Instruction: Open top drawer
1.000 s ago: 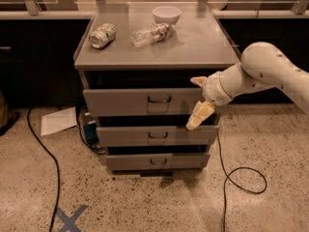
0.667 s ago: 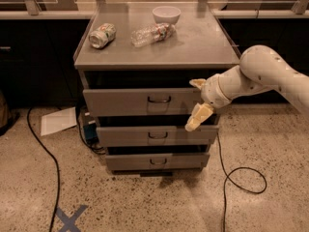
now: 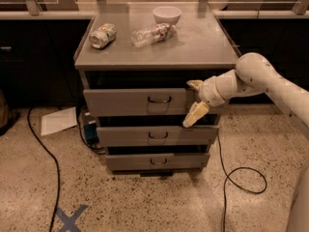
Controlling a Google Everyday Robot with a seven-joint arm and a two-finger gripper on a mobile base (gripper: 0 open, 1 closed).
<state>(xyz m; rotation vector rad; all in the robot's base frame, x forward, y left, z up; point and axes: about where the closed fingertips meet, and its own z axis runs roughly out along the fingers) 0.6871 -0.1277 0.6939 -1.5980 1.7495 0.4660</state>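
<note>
Eyes on the gripper (image 3: pixel 195 99): spread wide, clutching nothing, parked over the right end of the top drawer (image 3: pixel 130 102), off to the right of the small wire handle (image 3: pixel 159 99). Seems a little way out of the cabinet (image 3: pixel 198 47), dark gap above the front. Best to shift left, close squarely on that handle, then pull straight back, level and slow. Mind the can (image 3: pixel 103 35), bottle (image 3: pixel 153 34) and bowl (image 3: pixel 167 14) up top.

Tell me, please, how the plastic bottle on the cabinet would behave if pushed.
The bottle lies on its side, so it would probably roll. It looks clear and empty, so it is likely light. The gripper is lower down, at the top drawer's front.
</note>
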